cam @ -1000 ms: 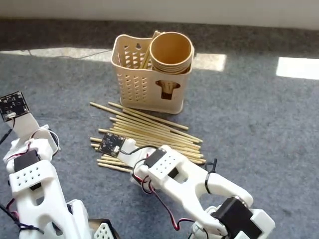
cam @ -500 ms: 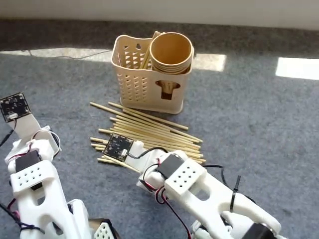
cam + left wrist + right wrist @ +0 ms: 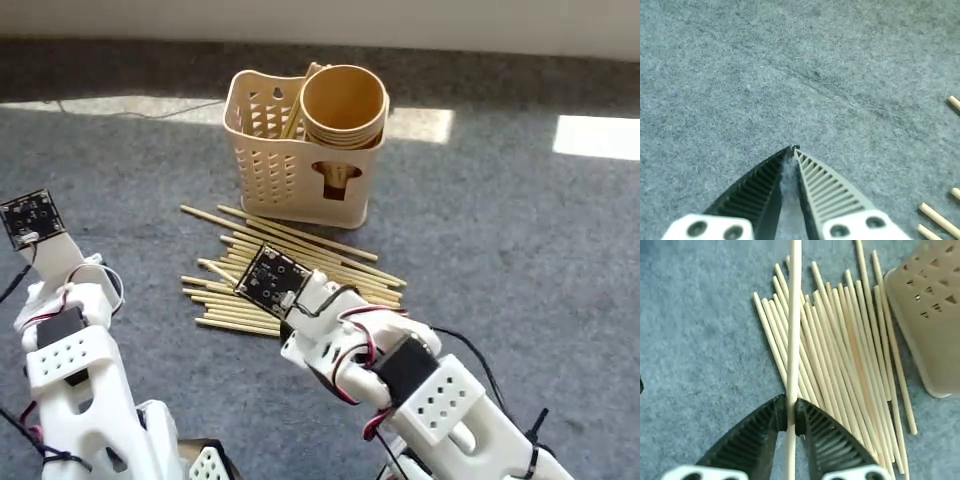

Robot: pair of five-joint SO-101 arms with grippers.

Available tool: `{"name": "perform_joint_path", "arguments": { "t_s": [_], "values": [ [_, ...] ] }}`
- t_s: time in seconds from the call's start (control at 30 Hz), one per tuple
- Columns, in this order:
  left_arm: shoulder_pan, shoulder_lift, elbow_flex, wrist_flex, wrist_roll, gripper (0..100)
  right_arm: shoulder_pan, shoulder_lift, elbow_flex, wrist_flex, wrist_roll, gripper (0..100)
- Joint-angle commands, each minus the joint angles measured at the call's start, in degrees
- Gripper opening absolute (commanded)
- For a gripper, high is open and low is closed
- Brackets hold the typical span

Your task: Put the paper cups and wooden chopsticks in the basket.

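one chopstick (image 3: pixel 792 340) pinched in right tool (image 3: pixel 791 416), plain from its wrist view.

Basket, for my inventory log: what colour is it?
The basket is cream with small cutouts; best in the high view.

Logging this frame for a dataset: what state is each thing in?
basket: upright, partly filled
paper cups: stacked inside the basket
chopstick pile: lying loose on the carpet
single chopstick: clamped in the right gripper
right gripper: shut on the single chopstick
left gripper: shut, empty
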Motion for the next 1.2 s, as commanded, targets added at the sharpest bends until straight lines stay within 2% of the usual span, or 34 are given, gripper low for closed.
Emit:
{"name": "perform_joint_path", "arguments": {
  "t_s": [0.0,0.23,0.43,0.67,0.9,1.17],
  "values": [
    [1.5,-1.5,-0.2,-1.0,-0.2,1,1.4,-4.3,-6.0,-0.9,-0.7,0.9],
    [1.5,-1.5,-0.1,-1.0,-0.2,1,1.4,-5.6,-18.3,-4.4,-0.9,0.9],
    [1.5,-1.5,-0.1,-1.1,-0.2,1,1.4,-5.5,-21.5,-21.7,-0.8,0.9],
    [1.5,-1.5,-0.1,-1.1,-0.2,1,3.9,-4.6,-16.1,-49.8,-0.8,0.7],
    [1.5,-1.5,-0.1,-1.1,-0.2,1,11.3,6.7,-15.4,-60.9,-0.8,0.6],
    [1.5,-1.5,-0.1,-1.1,-0.2,1,11.9,17.6,-15.4,-74.9,-0.8,0.6]
  ]
}}
